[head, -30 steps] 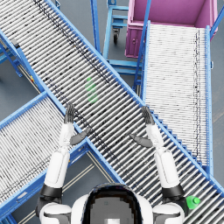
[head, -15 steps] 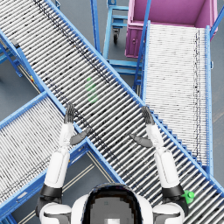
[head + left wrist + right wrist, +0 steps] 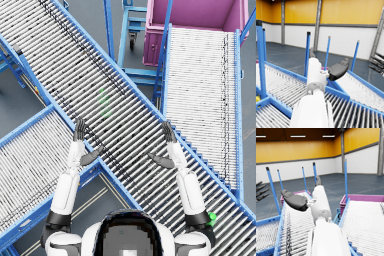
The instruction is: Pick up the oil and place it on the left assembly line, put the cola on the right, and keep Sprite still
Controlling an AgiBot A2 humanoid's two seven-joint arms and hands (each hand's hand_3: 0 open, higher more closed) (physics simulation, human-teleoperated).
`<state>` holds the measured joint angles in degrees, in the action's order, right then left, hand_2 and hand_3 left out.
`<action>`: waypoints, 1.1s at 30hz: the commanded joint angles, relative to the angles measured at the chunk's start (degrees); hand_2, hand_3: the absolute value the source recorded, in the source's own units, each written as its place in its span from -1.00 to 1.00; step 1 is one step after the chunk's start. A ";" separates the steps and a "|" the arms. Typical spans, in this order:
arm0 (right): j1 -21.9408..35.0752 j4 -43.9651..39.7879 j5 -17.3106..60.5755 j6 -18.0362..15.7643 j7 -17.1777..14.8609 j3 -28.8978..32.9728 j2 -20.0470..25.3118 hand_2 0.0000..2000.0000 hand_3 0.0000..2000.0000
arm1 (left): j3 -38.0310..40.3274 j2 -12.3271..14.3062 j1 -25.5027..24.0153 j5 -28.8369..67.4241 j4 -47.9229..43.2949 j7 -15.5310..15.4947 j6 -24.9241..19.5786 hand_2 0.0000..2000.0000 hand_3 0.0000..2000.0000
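Warehouse hall, yellow-over-white walls, dark floor, blue-framed roller conveyors. In the head view the centre conveyor [image 3: 125, 125] runs diagonally from 10 to 4 o'clock. The left line [image 3: 30, 155] sits at 8 o'clock and the right line [image 3: 200, 90] at 2 o'clock, with a pink bin [image 3: 200, 15] at its far end. The left hand [image 3: 80, 142] and right hand [image 3: 170, 145] both hover over the centre conveyor, fingers stretched flat, thumbs spread inward, nothing held. No oil or cola is visible in any view. A small green item [image 3: 212, 218] sits at 5 o'clock by the right elbow. It may be the Sprite but is too small to confirm. A faint green smear [image 3: 104, 102] at 11 o'clock on the rollers can't be identified. Judgement: the task hasn't started. Nothing is placed on either side line, so both the oil and cola picks remain. The robot is likely waiting for items to arrive on the conveyor.
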<state>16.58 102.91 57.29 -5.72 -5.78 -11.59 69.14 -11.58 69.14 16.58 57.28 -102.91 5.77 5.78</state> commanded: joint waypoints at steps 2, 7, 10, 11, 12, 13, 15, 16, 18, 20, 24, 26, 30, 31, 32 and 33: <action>0.00 0.00 0.00 0.00 0.00 0.00 0.00 -1.00 -1.00 | 0.00 0.00 0.00 0.00 0.00 0.00 0.00 -1.00 -1.00; 0.00 0.00 0.00 0.00 0.00 0.00 0.00 -1.00 -1.00 | 0.00 0.00 0.00 0.00 0.00 0.00 0.00 -1.00 -1.00; 0.00 0.00 0.00 0.00 0.00 0.00 0.00 -1.00 -1.00 | 0.00 0.00 0.00 0.00 0.00 0.00 0.00 -1.00 -1.00; 0.00 0.00 0.00 0.00 0.00 0.00 0.00 -1.00 -1.00 | 0.00 0.00 0.00 0.00 0.00 0.00 0.00 -1.00 -1.00; 0.00 0.00 0.00 0.00 0.00 0.00 0.00 -1.00 -1.00 | 0.00 0.00 0.00 0.00 0.00 0.00 0.00 -1.00 -1.00; 0.00 0.00 0.00 0.00 0.00 0.00 0.00 -1.00 -1.00 | 0.00 0.00 0.00 0.00 0.00 0.00 0.00 -1.00 -1.00; 0.00 0.00 0.00 0.00 0.00 0.00 0.00 -1.00 -1.00 | 0.00 0.00 0.00 0.00 0.00 0.00 0.00 -1.00 -1.00; 0.00 0.00 0.00 0.00 0.00 0.00 0.00 -1.00 -1.00 | 0.00 0.00 0.00 0.00 0.00 0.00 0.00 -1.00 -1.00; 0.00 0.00 0.00 0.00 0.00 0.00 0.00 -1.00 -1.00 | 0.00 0.00 0.00 0.00 0.00 0.00 0.00 -1.00 -1.00; 0.00 0.00 0.00 0.00 0.00 0.00 0.00 -1.00 -1.00 | 0.00 0.00 0.00 0.00 0.00 0.00 0.00 -1.00 -1.00; 0.00 0.00 0.00 0.00 0.00 0.00 0.00 -1.00 -1.00 | 0.00 0.00 0.00 0.00 0.00 0.00 0.00 -1.00 -1.00; 0.00 0.00 0.00 0.00 0.00 0.00 0.00 -1.00 -1.00 | 0.00 0.00 0.00 0.00 0.00 0.00 0.00 -1.00 -1.00; 0.00 0.00 0.00 0.00 0.00 0.00 0.00 -1.00 -1.00 | 0.00 0.00 0.00 0.00 0.00 0.00 0.00 -1.00 -1.00; 0.36 -0.75 0.00 0.00 0.00 -0.80 0.20 -1.00 -1.00 | -0.79 0.46 0.84 0.00 0.72 0.00 0.00 -1.00 -1.00; 0.53 -0.55 0.00 1.62 1.64 -0.52 0.46 -1.00 -1.00 | -0.52 0.73 1.00 0.00 0.53 -1.63 -1.63 -1.00 -1.00; 0.55 -0.54 0.00 2.78 2.81 -0.58 0.69 -1.00 -1.00 | -0.15 1.07 1.28 0.00 0.25 -2.80 -2.81 -1.00 -1.00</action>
<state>16.51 102.39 57.28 -2.11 -2.13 -12.05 69.69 -11.93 69.89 16.87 57.28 -102.48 2.12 2.13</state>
